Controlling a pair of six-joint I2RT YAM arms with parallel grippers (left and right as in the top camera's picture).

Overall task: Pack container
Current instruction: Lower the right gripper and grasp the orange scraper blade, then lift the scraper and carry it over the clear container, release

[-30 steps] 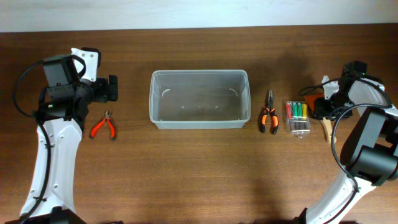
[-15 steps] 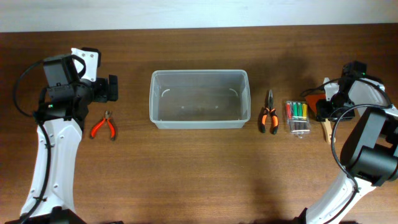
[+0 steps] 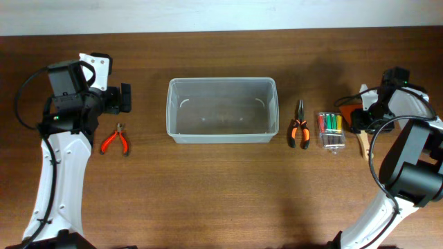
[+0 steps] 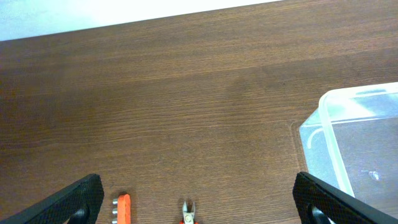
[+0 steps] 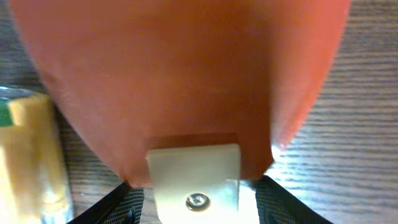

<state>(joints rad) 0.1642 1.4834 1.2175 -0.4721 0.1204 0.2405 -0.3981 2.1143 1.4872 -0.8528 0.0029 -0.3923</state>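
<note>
Brown wood-grain worktop, pale wall strip along the far edge. Left fingers are spread wide and hold nothing, with cutter tips and an orange-red item in view between them. Just beside that arm, toward the near edge, small orange-handled cutters lie flat on the wood. Right fingers sit either side of a cream block with a screw, under a big orange part that fills the wrist view. Can't tell if they clamp it or just straddle it. Overhead shows a wooden handle sticking out toward the near edge there. Toward the centre from them is a clear case of coloured bits, then orange-and-black pliers, near each other but apart. Container sits mid-worktop between the arms, upright and open-topped. Its corner shows at the right of the left wrist view.
</note>
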